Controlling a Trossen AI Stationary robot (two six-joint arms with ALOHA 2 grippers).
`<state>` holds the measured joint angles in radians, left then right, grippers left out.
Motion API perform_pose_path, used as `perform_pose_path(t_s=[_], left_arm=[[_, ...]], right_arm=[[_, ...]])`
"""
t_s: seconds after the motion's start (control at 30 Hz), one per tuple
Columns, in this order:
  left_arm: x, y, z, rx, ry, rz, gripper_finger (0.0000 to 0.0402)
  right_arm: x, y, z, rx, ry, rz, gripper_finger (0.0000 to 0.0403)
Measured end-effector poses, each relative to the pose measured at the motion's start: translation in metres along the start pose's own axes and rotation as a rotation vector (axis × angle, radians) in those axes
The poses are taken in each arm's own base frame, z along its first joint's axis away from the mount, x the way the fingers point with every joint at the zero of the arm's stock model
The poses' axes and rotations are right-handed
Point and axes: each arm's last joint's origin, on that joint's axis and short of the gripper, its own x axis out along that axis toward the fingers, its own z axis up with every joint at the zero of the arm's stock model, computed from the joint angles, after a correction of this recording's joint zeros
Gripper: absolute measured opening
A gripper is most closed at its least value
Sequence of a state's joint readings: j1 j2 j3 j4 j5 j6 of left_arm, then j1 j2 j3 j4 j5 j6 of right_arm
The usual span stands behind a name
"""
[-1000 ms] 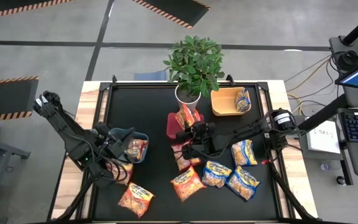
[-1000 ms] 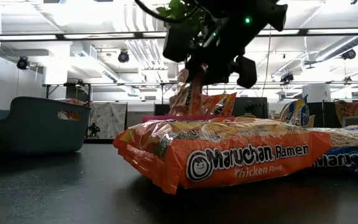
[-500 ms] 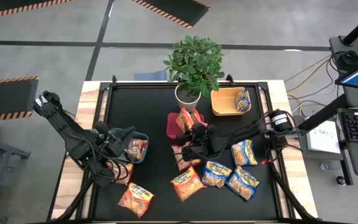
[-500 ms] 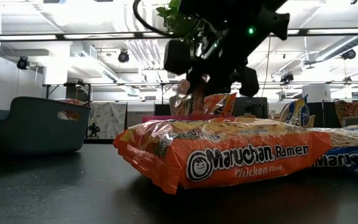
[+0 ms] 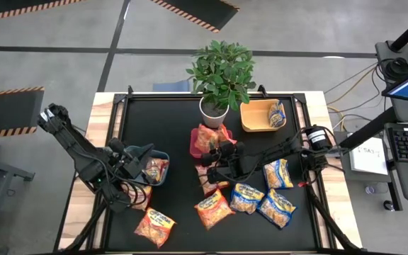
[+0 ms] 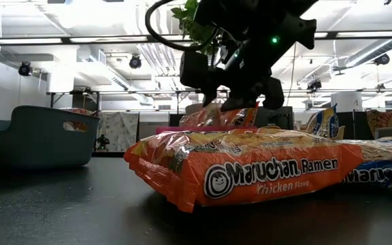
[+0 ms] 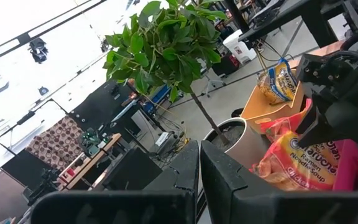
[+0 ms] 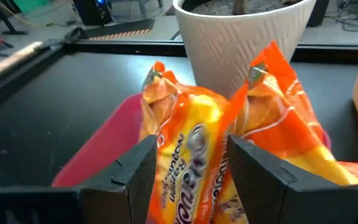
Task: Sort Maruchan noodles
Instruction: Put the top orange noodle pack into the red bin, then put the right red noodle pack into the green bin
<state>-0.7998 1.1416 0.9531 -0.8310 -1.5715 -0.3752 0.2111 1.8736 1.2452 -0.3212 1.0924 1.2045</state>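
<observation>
— Looking at the right pincer: its jaws stand apart on either side of a crinkly orange plastic noodle packet, which rests in the red plastic bin just beside the white plant pot.

— Light and slippery, I judge, with a brittle block inside. Take it across the flat faces, mid-body.

— And the left pincer?

— Closed, empty, beside the grey-blue bin, well apart from the pot.

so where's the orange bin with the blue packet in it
In the high view the orange bin sits at the table's far edge, right of centre, just right of the white plant pot, with the red bin nearer and to its left.
</observation>
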Motion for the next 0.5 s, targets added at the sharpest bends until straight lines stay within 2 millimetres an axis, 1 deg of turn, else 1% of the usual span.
perform_pose_path(t_s=[0.1,0.2,0.3,0.37,0.5], left_arm=[[0.0,0.0,0.0,0.0,0.0,0.0,0.0],[0.0,0.0,0.0,0.0,0.0,0.0,0.0],[0.0,0.0,0.0,0.0,0.0,0.0,0.0],[0.0,0.0,0.0,-0.001,0.0,-0.001,0.0],[0.0,-0.001,-0.001,-0.004,0.002,-0.002,0.0]], right_arm=[[-0.002,-0.001,0.004,-0.019,0.004,-0.009,0.0189],[-0.006,0.0,0.012,-0.02,0.001,-0.007,0.0189],[-0.011,0.001,0.021,-0.063,0.005,-0.002,0.0187],[-0.017,0.003,0.03,-0.093,0.023,0.027,0.0187],[-0.032,0.006,0.048,-0.242,0.137,0.151,0.0187]])
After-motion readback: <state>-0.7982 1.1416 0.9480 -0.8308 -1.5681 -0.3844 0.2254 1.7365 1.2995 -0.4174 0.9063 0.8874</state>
